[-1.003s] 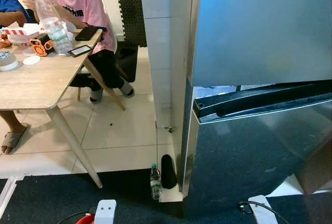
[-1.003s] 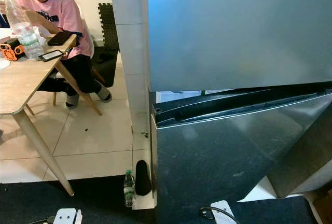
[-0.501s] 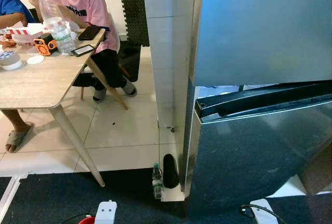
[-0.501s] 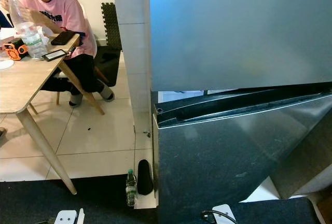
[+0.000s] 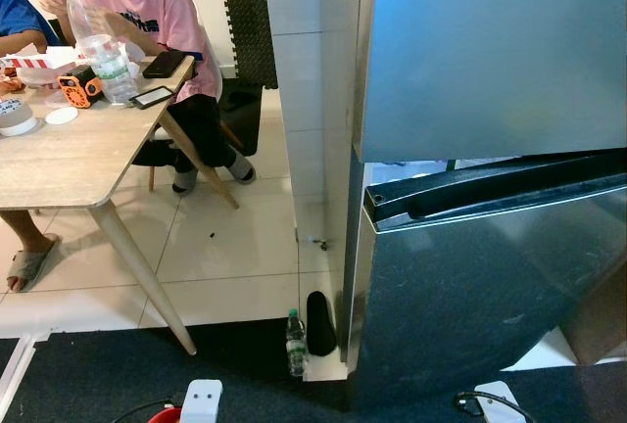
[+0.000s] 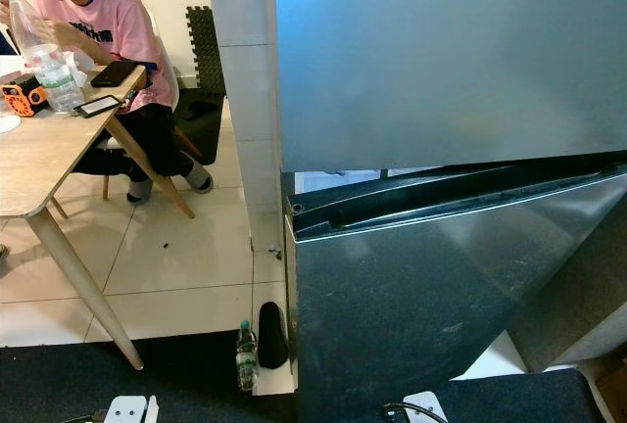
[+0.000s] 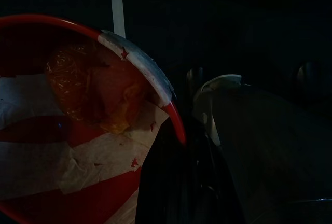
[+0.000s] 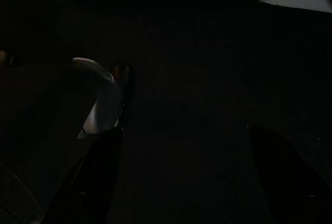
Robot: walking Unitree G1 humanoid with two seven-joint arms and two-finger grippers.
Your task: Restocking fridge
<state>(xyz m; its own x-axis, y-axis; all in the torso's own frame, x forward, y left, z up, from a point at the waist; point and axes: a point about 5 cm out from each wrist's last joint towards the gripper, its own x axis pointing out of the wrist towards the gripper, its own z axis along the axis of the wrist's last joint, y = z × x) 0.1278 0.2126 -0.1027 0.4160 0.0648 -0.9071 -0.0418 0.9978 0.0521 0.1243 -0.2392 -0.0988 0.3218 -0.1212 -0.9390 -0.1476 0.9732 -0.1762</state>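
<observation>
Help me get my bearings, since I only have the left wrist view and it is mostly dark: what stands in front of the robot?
Observer: A fridge, close ahead, with a grey upper door and a dark lower door.
Operator: Anything on the floor near it?
Observer: A small bottle stands upright by the fridge's left corner, beside a black object.
Operator: Anyone about?
Observer: A person in a pink shirt sits at a wooden table off to the left.
</observation>
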